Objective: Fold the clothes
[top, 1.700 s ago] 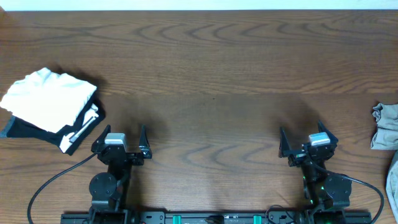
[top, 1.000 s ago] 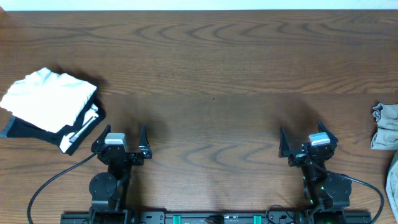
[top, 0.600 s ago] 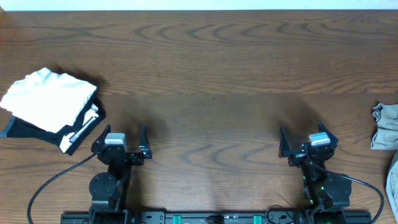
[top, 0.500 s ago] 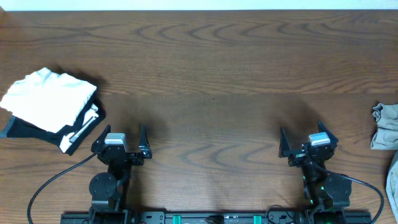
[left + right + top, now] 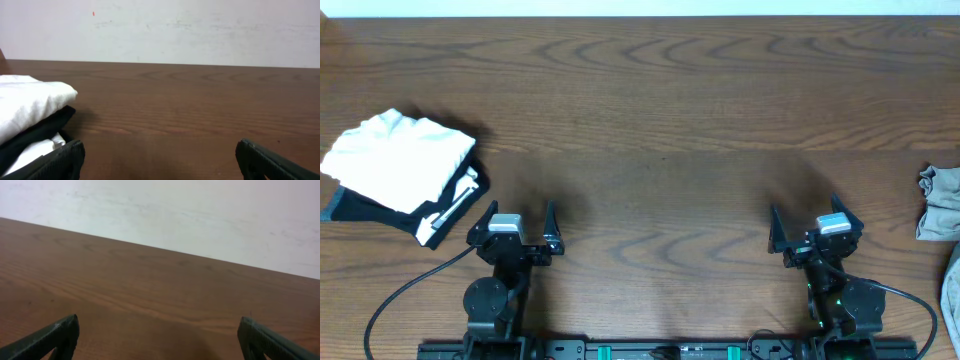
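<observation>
The pale grey-green clothes lie bunched at the table's far right edge, partly cut off by the overhead view, with more of the fabric at the lower right corner. My left gripper is open and empty near the front left; its fingertips frame bare wood in the left wrist view. My right gripper is open and empty near the front right, well left of the clothes; it also shows in the right wrist view. The clothes are out of both wrist views.
A stack of folded white and black garments lies at the left edge, also in the left wrist view. The brown wooden table ends at a white wall at the back.
</observation>
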### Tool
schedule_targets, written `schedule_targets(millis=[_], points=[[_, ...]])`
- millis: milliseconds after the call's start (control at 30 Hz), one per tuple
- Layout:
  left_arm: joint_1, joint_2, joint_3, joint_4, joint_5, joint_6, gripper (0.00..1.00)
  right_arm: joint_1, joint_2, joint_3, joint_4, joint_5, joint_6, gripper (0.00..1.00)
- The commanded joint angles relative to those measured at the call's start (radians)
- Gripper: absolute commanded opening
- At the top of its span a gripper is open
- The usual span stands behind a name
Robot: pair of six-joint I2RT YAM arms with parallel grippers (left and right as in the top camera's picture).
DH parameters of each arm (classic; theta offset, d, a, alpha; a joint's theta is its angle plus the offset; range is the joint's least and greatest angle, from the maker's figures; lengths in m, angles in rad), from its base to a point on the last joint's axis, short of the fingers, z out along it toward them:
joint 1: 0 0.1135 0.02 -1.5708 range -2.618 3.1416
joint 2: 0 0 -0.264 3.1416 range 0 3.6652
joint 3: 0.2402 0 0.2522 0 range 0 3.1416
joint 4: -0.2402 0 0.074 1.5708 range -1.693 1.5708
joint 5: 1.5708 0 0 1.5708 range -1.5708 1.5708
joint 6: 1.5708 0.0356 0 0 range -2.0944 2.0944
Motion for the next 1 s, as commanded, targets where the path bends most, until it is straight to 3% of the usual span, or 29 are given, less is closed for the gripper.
schedule_targets(millis=[0,333,467,600,800,967], points=[[0.006,-0.007,-0.023,-0.023,-0.004,0.012,0.98,-0.007,-0.005,-0.002,-0.003,0.003,-0.014,0.99],[0.006,-0.007,-0.023,-0.012,-0.004,0.007,0.98,-0.007,-0.002,-0.002,-0.004,0.007,0.121,0.99],[0.006,-0.006,-0.006,-0.013,0.006,-0.129,0.98,-0.007,0.005,0.012,-0.033,0.031,0.122,0.99],[0.006,0.015,0.047,-0.031,0.052,-0.164,0.98,-0.008,0.036,0.077,-0.109,0.093,0.122,0.99],[0.006,0.156,0.216,-0.068,0.079,-0.207,0.98,-0.008,0.187,0.244,-0.192,0.153,0.122,0.99],[0.006,0.356,0.429,-0.232,0.087,-0.206,0.98,-0.008,0.396,0.418,-0.274,0.152,0.122,0.99]])
